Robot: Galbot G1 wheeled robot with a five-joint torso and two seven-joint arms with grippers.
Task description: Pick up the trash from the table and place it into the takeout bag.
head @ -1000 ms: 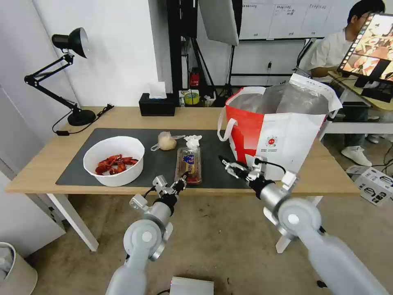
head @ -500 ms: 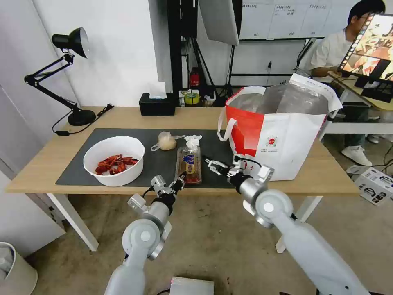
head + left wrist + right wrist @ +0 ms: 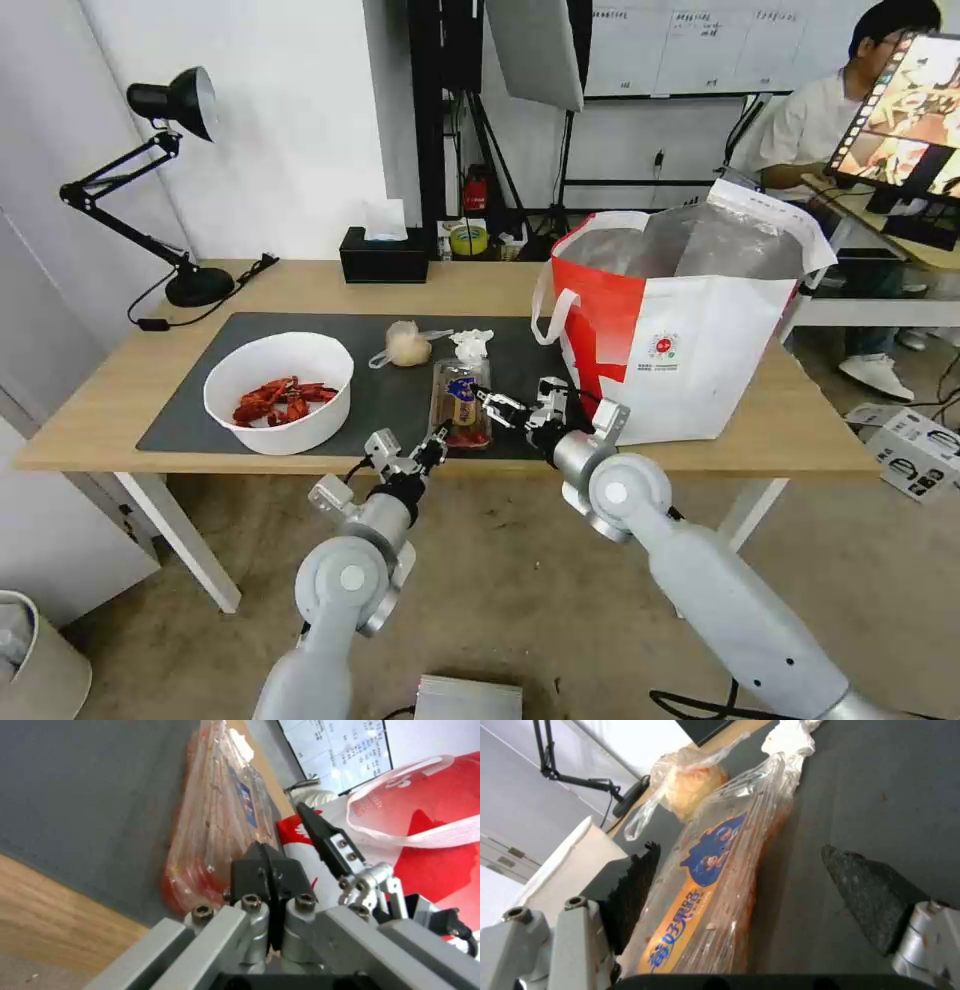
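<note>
The clear plastic tray with a blue label lies on the dark mat [image 3: 180,400] of the table [image 3: 110,410]. My right gripper [image 3: 492,403] is open at the tray's right side. In the right wrist view the tray [image 3: 715,888] lies between the gripper's two fingers [image 3: 630,888]. My left gripper [image 3: 437,441] is shut and empty just off the tray's near end [image 3: 210,832]. The knotted bag [image 3: 407,345] and the tissue [image 3: 472,345] lie behind the tray. The white bowl [image 3: 280,345] stands to the left. The takeout bag [image 3: 690,330] stands open on the right.
A black desk lamp [image 3: 170,150] stands at the table's back left, and a black tissue box [image 3: 383,262] at the back middle. The takeout bag's loop handle [image 3: 548,305] hangs toward the tray. Bare mat lies between the bowl and the tray.
My right arm has swung left from in front of the takeout bag to the tray, fingers open. The left gripper has barely moved.
</note>
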